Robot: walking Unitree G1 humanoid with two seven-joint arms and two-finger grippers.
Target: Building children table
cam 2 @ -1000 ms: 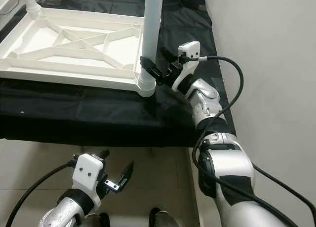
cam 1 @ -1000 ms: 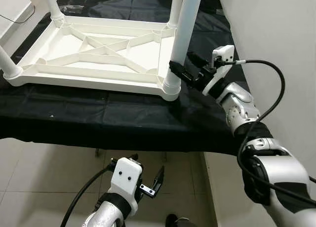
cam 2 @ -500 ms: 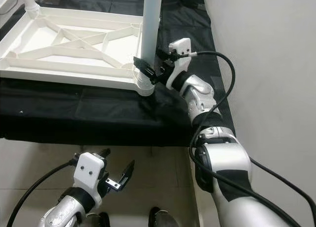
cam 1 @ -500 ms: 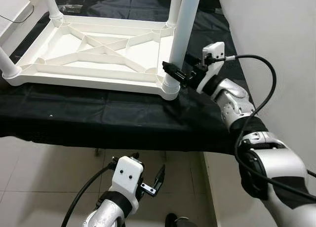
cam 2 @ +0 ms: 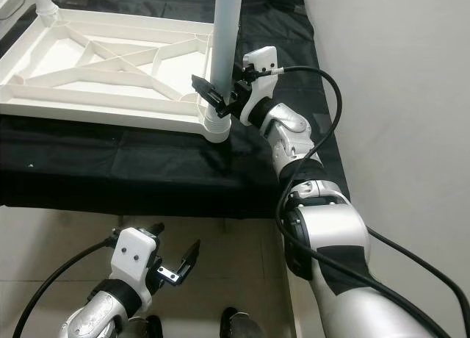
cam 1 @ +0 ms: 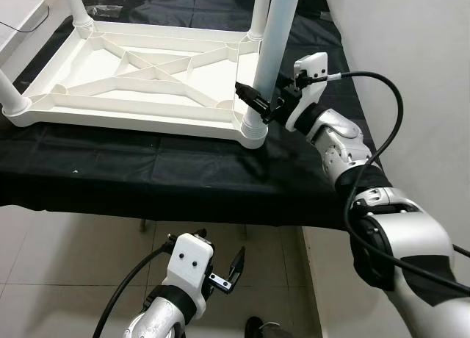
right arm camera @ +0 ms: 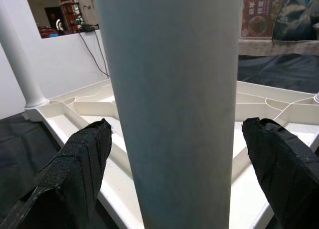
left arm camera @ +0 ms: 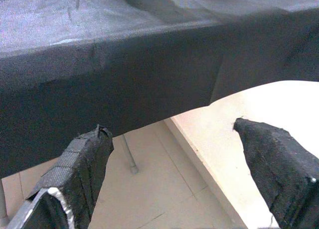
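Note:
A white children's table lies upside down on a black-draped surface, its legs pointing up. Its near right leg stands in the corner socket. My right gripper is open, one black finger on each side of that leg just above the socket. In the right wrist view the leg rises between the two fingers, with a gap on both sides. My left gripper hangs open below the surface's front edge, holding nothing; in its wrist view the fingertips frame the cloth's edge.
Other white legs stand at the far right corner, the near left corner and the back left. A white wall runs close along the right. Tiled floor lies in front of the surface.
My right gripper has slid left and away from me, so its fingers now reach further past the near right leg. The left arm has stayed put.

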